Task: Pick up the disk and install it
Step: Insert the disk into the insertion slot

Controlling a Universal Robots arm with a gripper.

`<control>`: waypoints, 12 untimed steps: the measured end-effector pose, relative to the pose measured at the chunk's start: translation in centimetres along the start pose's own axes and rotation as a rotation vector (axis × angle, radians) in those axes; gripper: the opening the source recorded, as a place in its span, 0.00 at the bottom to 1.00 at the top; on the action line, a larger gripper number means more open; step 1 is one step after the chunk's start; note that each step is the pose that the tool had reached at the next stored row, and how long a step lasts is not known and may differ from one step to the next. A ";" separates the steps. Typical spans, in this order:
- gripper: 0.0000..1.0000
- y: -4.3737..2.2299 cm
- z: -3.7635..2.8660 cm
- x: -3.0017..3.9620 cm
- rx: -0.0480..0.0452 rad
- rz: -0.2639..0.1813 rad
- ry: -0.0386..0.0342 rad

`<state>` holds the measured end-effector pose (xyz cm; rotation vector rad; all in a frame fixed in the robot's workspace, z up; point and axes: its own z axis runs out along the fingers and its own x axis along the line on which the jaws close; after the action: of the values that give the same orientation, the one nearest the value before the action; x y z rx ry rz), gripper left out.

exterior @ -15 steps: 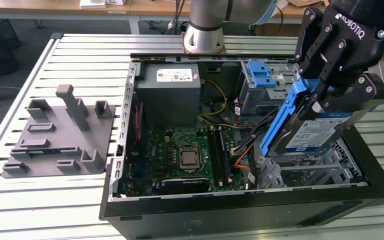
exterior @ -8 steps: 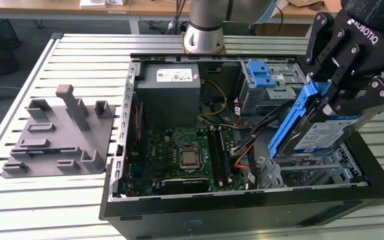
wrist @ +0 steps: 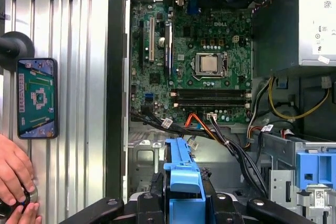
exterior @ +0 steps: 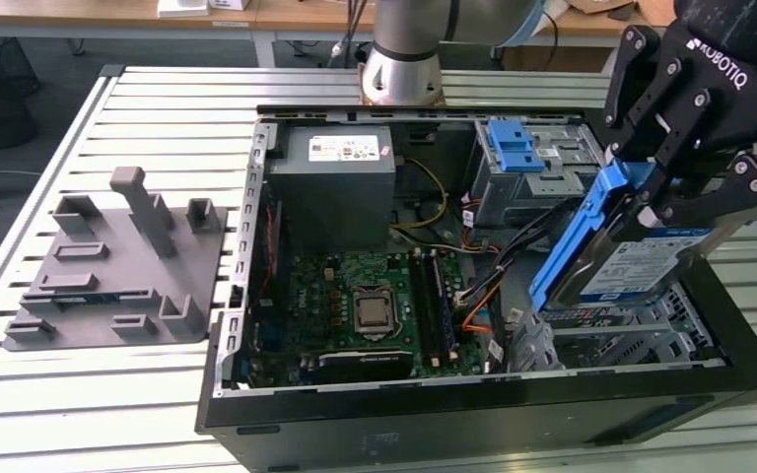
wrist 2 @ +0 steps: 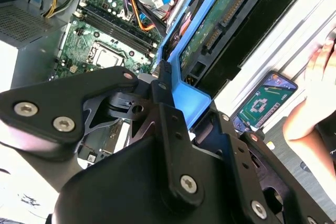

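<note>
My gripper is shut on the disk, a silver drive with a white-and-blue label inside blue carrier rails. It hangs tilted, on edge, over the metal drive cage on the exterior view's right side of the open computer case. In the second wrist view the black fingers clamp the blue rail, and the disk's green circuit board faces the camera. In the first wrist view the blue rail sticks out between the fingers, above the bare bay floor.
The case holds a motherboard, a grey power-supply box, loose cables and a blue latch. A grey fixture plate lies on the slatted table. A phone and a person's hand are beside the case.
</note>
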<state>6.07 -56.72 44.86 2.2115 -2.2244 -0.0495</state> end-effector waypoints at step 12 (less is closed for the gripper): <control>0.36 -1.20 0.70 0.15 -0.0007 0.005 0.0003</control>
<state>7.25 -56.87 44.12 2.2055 -2.2292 -0.0499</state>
